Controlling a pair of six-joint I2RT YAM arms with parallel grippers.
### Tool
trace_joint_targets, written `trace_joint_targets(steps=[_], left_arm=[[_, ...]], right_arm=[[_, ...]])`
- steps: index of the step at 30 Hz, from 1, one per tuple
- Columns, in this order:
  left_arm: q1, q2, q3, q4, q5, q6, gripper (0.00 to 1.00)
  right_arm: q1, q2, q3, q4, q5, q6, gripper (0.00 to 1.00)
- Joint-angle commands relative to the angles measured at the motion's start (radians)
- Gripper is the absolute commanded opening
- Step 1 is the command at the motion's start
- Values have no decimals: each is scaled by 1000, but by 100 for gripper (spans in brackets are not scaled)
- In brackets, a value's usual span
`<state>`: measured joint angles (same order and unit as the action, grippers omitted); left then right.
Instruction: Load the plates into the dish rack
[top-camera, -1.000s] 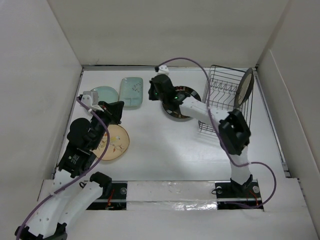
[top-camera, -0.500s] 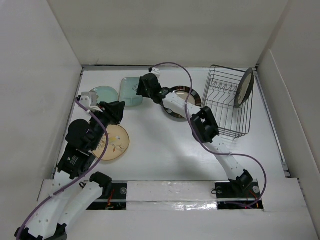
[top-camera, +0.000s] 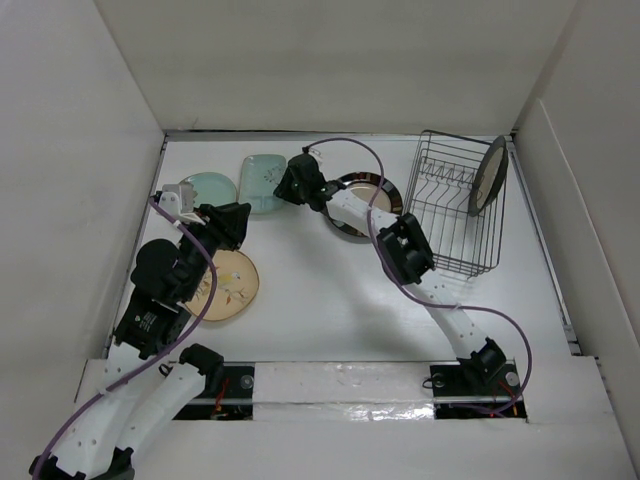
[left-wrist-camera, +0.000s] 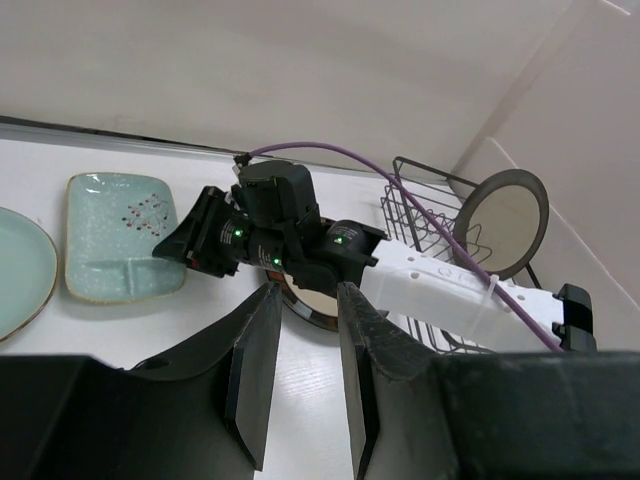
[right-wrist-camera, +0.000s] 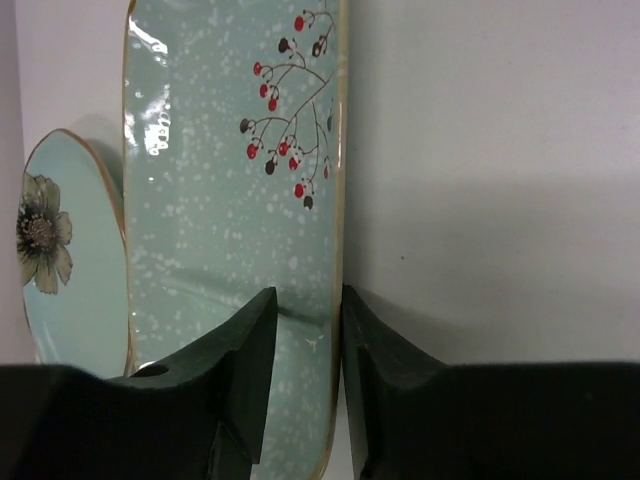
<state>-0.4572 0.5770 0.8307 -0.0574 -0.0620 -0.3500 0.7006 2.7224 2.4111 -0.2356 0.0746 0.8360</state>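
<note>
- Camera above — right gripper (top-camera: 284, 188) at the rounded-rectangular pale green plate (top-camera: 262, 183); black wire dish rack (top-camera: 460, 268) holds the grey-brown-rimmed cream plate (top-camera: 488, 176) upright.
- Left wrist — left gripper (left-wrist-camera: 305, 300) jaws apart, empty.
- Right wrist — jaws apart astride the plate's rim, likely for an edge grip.

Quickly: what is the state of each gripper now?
Left gripper: open, empty.
Right gripper: astride rim of rounded-rectangular pale green plate; grip cannot be told.
</note>
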Motion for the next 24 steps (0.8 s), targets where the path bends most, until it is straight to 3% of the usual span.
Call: trace_joint_targets(steps=[1, 4, 5, 6, 10, 16, 24], left_arm=[[-3, -16, 15, 34, -2, 8, 26], [-3, -14, 16, 34, -2, 8, 26], [-3, -12, 15, 34, -2, 6, 26], [-3, -14, 15, 34, -1, 8, 26], [-3, -11, 16, 34, -2, 9, 26], [-3, -6, 13, 37, -2, 9, 27], [-3, -11, 5, 48, 19, 8, 28]], right_arm=[[0, 24, 3, 64, -52, 52, 34], [-9, -6, -52, 99, -30, 48, 16], [-9, -47, -81, 117, -16, 48, 4], [-9, -76, -155, 143, -3, 43, 0], [-9, -240, -317, 304, 79, -24, 0], [-9, -545, -466, 400, 215, -158, 0], [-79, -918, -610, 257, 437, -406, 0]])
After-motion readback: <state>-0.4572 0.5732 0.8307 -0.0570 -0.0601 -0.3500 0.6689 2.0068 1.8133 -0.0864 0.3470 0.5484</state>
